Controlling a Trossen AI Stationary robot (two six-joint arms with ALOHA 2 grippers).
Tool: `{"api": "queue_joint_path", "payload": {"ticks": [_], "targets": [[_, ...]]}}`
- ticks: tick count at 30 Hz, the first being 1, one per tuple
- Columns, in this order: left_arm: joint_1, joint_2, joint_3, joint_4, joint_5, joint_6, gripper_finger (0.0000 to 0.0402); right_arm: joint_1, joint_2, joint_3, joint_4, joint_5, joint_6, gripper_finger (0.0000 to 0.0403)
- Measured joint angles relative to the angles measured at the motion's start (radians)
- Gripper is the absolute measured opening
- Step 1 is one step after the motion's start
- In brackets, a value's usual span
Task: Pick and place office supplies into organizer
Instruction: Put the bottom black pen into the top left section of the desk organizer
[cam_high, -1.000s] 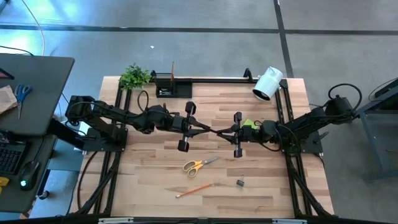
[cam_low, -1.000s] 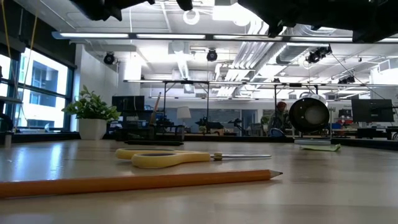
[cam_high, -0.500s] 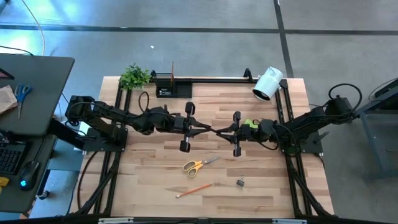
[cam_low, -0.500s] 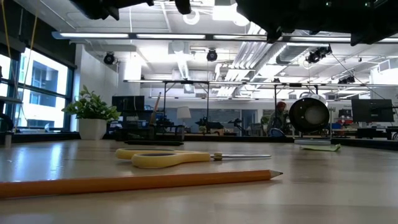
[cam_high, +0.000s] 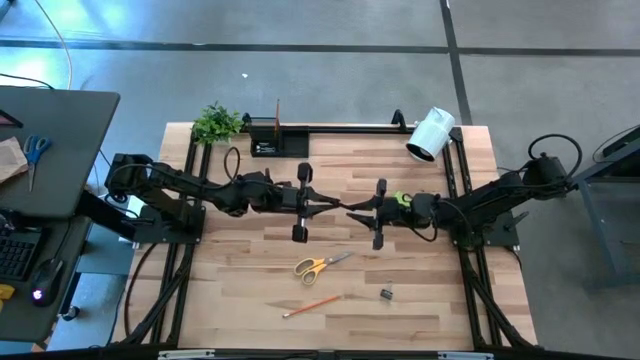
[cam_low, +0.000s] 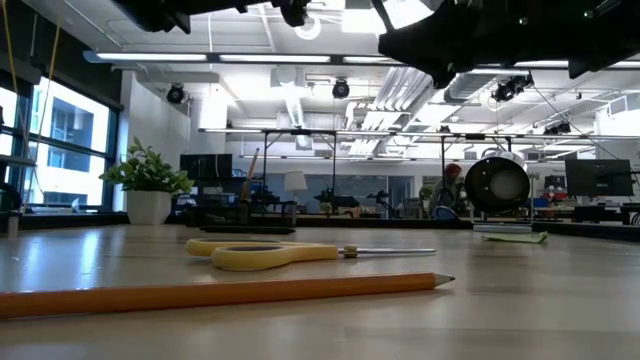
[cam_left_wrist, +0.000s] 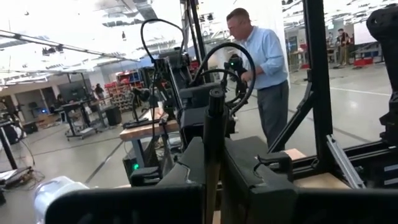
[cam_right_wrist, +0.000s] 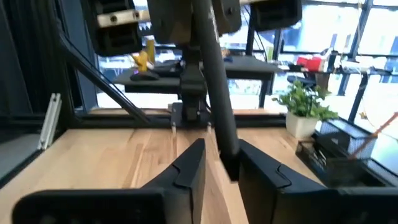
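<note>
Above the middle of the table my two grippers meet tip to tip. My left gripper (cam_high: 333, 207) is shut on a black pen (cam_high: 342, 209) that reaches across to my right gripper (cam_high: 354, 212). The right gripper's fingers (cam_right_wrist: 189, 168) stand apart on either side of the pen's far end (cam_right_wrist: 229, 158). Yellow-handled scissors (cam_high: 322, 265), an orange pencil (cam_high: 310, 306) and a black binder clip (cam_high: 386, 294) lie flat nearer the front edge. A lime-green sticky-note pad (cam_high: 399, 198) shows under the right wrist. The black organizer (cam_high: 275, 138) stands at the far edge. My left gripper pinches the pen's shaft (cam_left_wrist: 208, 155) between its two fingers (cam_left_wrist: 249, 180), coming about level from the table's left. The pen lies along the fingers and sticks out past their tips, clear of the table. My right gripper: whether a finger touches the pen's end, I cannot tell.
A small green plant (cam_high: 216, 123) stands left of the organizer and a white cylinder (cam_high: 430, 134) lies at the far right corner. A person (cam_left_wrist: 264, 68) stands in the room beyond the table. Bare wood lies at the front left (cam_high: 230, 290).
My right gripper's fingers have spread apart around the pen's end, and its hand has tipped a little, hiding more of the green pad. My left gripper has kept its place with the pen.
</note>
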Motion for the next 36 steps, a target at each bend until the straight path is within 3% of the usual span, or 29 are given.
{"api": "queue_joint_path", "payload": {"ticks": [9, 19, 31, 36], "targets": [[0.077, -0.085, 0.0, -0.176, 0.025, -0.035, 0.0001, -0.001, 0.0, 0.0, -0.044, 0.074, 0.011, 0.0099], [0.156, -0.149, 0.0, -0.307, 0.036, -0.038, 0.0001, 0.001, 0.0, 0.0, -0.081, 0.067, 0.043, 0.0099], [0.256, -0.153, 0.0, -0.319, 0.163, -0.075, 0.0001, 0.002, 0.0, 0.0, -0.137, 0.065, 0.12, 0.0099], [0.296, -0.198, 0.0, -0.413, 0.2, -0.086, 0.0001, 0.002, 0.0, 0.0, -0.171, 0.064, 0.131, 0.0099]]}}
